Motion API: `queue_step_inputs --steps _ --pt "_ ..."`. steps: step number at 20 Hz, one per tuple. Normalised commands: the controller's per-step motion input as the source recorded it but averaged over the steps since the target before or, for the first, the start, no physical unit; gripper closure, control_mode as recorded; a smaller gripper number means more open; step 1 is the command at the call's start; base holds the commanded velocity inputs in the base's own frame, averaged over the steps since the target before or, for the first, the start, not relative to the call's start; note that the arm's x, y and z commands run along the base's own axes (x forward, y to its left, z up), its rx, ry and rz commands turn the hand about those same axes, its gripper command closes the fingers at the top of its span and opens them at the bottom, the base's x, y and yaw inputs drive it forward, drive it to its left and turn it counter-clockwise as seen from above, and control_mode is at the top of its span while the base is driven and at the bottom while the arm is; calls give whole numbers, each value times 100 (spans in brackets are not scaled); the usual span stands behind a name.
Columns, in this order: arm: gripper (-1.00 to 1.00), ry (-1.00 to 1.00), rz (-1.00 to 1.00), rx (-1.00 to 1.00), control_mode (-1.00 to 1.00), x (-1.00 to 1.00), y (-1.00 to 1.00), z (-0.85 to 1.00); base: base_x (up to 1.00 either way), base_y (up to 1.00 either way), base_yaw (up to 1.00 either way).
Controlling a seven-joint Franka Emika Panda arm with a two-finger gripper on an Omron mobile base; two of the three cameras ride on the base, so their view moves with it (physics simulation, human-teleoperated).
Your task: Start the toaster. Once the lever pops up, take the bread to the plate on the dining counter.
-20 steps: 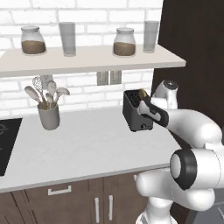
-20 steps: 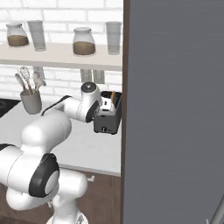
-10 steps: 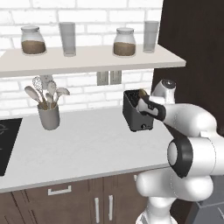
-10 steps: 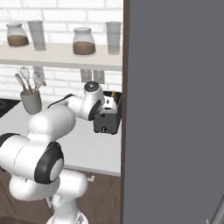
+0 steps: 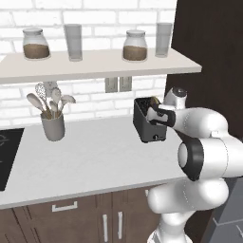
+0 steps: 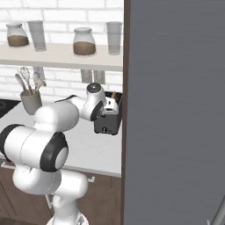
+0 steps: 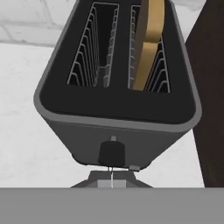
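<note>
Dark fingers [image 7: 112, 175] are closed together, nothing between them, poised just over the end face of the toaster [image 7: 114, 98], right beside its black lever knob [image 7: 112, 154]; whether they touch the knob cannot be told. In the hand view the toaster's two wire-lined slots lie open to the camera: the left slot is bare, while the bread [image 7: 149, 41], a tan slice, stands upright in the right slot and rises above the rim.

From the left base view the white arm bends in from the right, its wrist pressed close to the toaster [image 5: 149, 124] at the right end of the light grey counter [image 5: 90, 161], next to a dark wall panel [image 5: 213, 52]. A grey utensil holder [image 5: 52, 127] with spoons and a whisk stands well apart to the left. Above, a shelf [image 5: 95, 64] carries two jars and two glasses. From the right base view the toaster [image 6: 108, 119] sits just beyond the wrist.
</note>
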Motion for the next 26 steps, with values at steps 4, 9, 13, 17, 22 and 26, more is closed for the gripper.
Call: queue_step_inputs --steps 4,9,13,17,22,26 --pt "100 -1 0 0 -100 21 0 -12 0 0 0" --pt "100 -1 0 0 -100 24 0 -1 0 0 0" --pt "100 0 0 0 -100 4 0 -6 0 0 0" --pt "100 0 0 0 -100 0 0 -1 0 0 0" --pt "100 0 0 0 -100 0 0 -19 0 0 0" --pt "100 0 0 0 -100 0 0 -27 0 0 0"
